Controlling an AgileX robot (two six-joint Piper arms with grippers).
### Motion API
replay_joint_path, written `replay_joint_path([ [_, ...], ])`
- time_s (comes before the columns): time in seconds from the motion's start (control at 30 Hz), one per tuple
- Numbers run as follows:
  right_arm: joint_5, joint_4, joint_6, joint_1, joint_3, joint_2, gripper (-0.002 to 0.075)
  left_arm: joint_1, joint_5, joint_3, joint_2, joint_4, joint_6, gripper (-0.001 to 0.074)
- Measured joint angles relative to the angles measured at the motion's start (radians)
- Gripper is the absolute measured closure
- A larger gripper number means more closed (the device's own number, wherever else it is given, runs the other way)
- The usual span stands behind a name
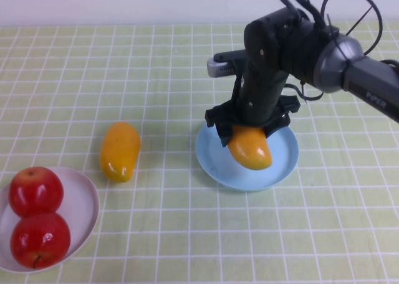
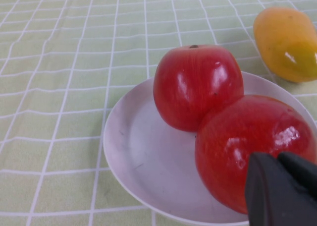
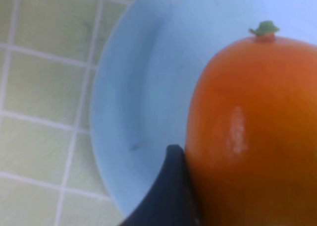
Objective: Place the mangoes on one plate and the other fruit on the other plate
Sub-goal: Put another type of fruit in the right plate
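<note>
**One mango gripped over the blue plate, the other lying on the worktop**

The held mango [image 1: 251,148] hangs tilted over the light blue plate [image 1: 283,167], its long axis running from the claw down toward the near right, rounded yellow-orange tip lowest and closest to the robot. In the right wrist view its small green stem nub shows at the far end. The right claw [image 1: 247,132] is clamped on its deeper orange upper part, one dark finger [image 3: 171,196] pressed against the skin. Whether the fruit touches the plate cannot be told.

The second mango [image 1: 120,151] lies on the green checked worktop [image 1: 187,72] between the two plates, well apart from the blue one, long axis running near to far, leaning slightly right at the far end.

At the near left, the white plate [image 1: 87,200] carries both red apples [image 1: 35,191], one behind the other and touching.

The left claw [image 2: 280,191] hovers just beside the nearer apple; it is together.

White letters reading "PiPER" are visible on the right arm [image 1: 374,78]
</note>
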Motion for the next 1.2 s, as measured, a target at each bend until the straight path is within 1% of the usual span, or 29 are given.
replay_joint_path([
  [0.17, -0.023, 0.051, -0.085, -0.004, 0.000, 0.040, 0.0148, 0.000, 0.000, 0.000, 0.000, 0.000, 0.000, 0.0731],
  [0.27, -0.035, 0.069, -0.099, -0.004, 0.000, 0.050, 0.0146, 0.000, 0.000, 0.000, 0.000, 0.000, 0.000, 0.0731],
  [0.3, -0.037, 0.069, -0.102, -0.004, 0.000, 0.052, 0.0137, 0.000, 0.000, 0.000, 0.000, 0.000, 0.000, 0.0731],
  [0.4, -0.031, 0.058, -0.102, -0.004, -0.007, 0.054, 0.0074, 0.000, 0.000, 0.000, 0.000, 0.000, 0.000, 0.0731],
  [0.47, -0.007, 0.049, -0.102, -0.004, -0.029, 0.054, 0.0050, 0.000, 0.000, 0.000, 0.000, 0.000, 0.000, 0.0731],
  [0.57, 0.042, 0.029, -0.102, -0.004, -0.080, 0.054, 0.0038, 0.000, 0.000, 0.000, 0.000, 0.000, 0.000, 0.0731],
  [0.73, 0.067, 0.011, -0.099, 0.007, -0.177, 0.054, 0.0034, 0.000, 0.000, 0.000, 0.000, 0.000, 0.000, 0.0731],
  [0.83, 0.066, 0.036, -0.084, 0.045, -0.225, 0.054, 0.0034, 0.000, 0.000, 0.000, 0.000, 0.000, 0.000, 0.0731],
  [0.9, 0.028, 0.067, -0.080, 0.082, -0.242, 0.054, 0.0034, 0.000, 0.000, 0.000, 0.000, 0.000, 0.000, 0.0731],
  [1.03, -0.109, 0.151, -0.080, 0.150, -0.249, 0.066, 0.0034, 0.000, 0.000, 0.000, 0.000, 0.000, 0.000, 0.0731],
  [1.2, -0.224, 0.219, -0.080, 0.199, -0.285, 0.131, 0.0034, 0.000, 0.000, 0.000, 0.000, 0.000, 0.000, 0.0731],
])
